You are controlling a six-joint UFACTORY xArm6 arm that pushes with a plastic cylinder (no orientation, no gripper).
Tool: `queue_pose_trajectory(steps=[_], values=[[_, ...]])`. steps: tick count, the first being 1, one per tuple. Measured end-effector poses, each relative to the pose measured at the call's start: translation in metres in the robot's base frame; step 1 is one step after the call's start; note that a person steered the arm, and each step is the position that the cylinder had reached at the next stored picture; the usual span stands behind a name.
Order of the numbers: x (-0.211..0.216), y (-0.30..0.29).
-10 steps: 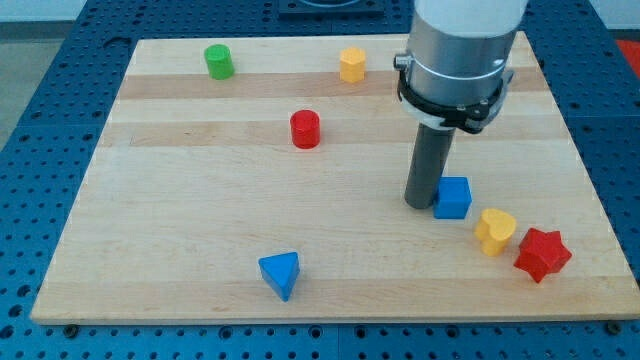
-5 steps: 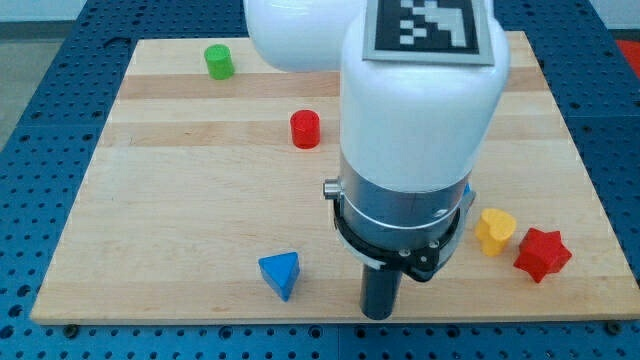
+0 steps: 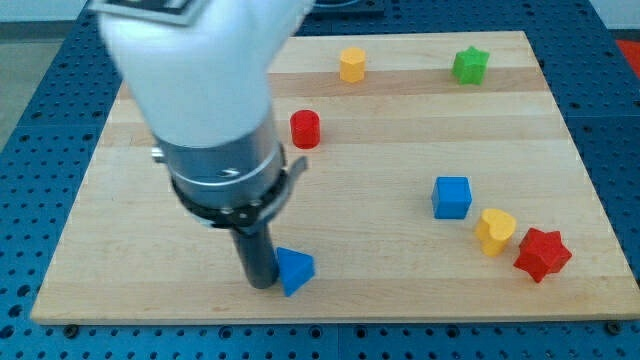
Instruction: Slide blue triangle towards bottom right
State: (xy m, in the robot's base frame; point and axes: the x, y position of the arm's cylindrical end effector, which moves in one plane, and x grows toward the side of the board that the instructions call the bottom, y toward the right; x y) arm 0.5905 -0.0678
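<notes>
The blue triangle (image 3: 295,270) lies near the board's bottom edge, left of centre. My tip (image 3: 260,284) stands right against the triangle's left side, touching it. The arm's white and grey body fills the view's upper left and hides the board behind it.
A red cylinder (image 3: 305,129) sits above the triangle. A yellow block (image 3: 351,64) and a green star (image 3: 469,65) lie near the top edge. A blue cube (image 3: 452,197), a yellow heart (image 3: 495,230) and a red star (image 3: 542,253) cluster at the lower right of the wooden board (image 3: 560,150).
The arm swept from beside the blue cube down and across to the triangle's left side. The triangle has shifted slightly right. The green cylinder is now hidden; the green star shows.
</notes>
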Motion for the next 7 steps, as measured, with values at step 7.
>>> queue_pose_trajectory(steps=[7], values=[[-0.029,0.038]])
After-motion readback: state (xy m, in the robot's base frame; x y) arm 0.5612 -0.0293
